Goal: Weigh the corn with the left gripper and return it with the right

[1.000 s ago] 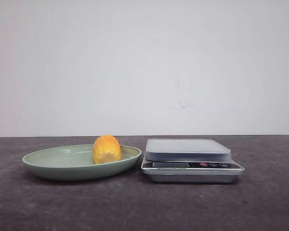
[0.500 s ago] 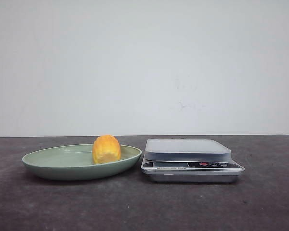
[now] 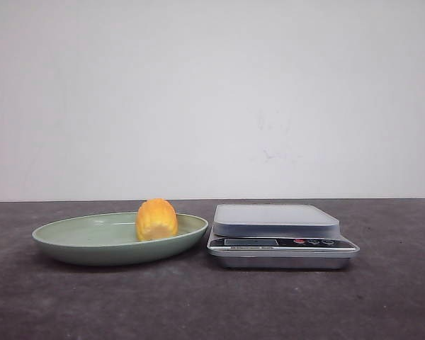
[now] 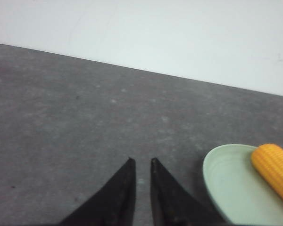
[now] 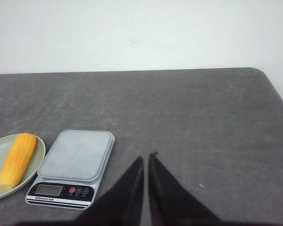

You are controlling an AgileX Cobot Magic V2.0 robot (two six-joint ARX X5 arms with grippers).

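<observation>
Staying put as before, the corn (image 3: 156, 219) lies on the plate (image 3: 78, 239).

Low front camera faces wall; wrist cameras share the plate (image 4: 221, 179).

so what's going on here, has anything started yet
Nothing is being handled yet. The corn lies in the green plate, and the scale beside it has nothing on its platform. The left gripper hangs over bare table next to the plate, fingers nearly together and holding nothing. The right gripper is the same, off to the scale's side. The weighing has not begun.
</observation>
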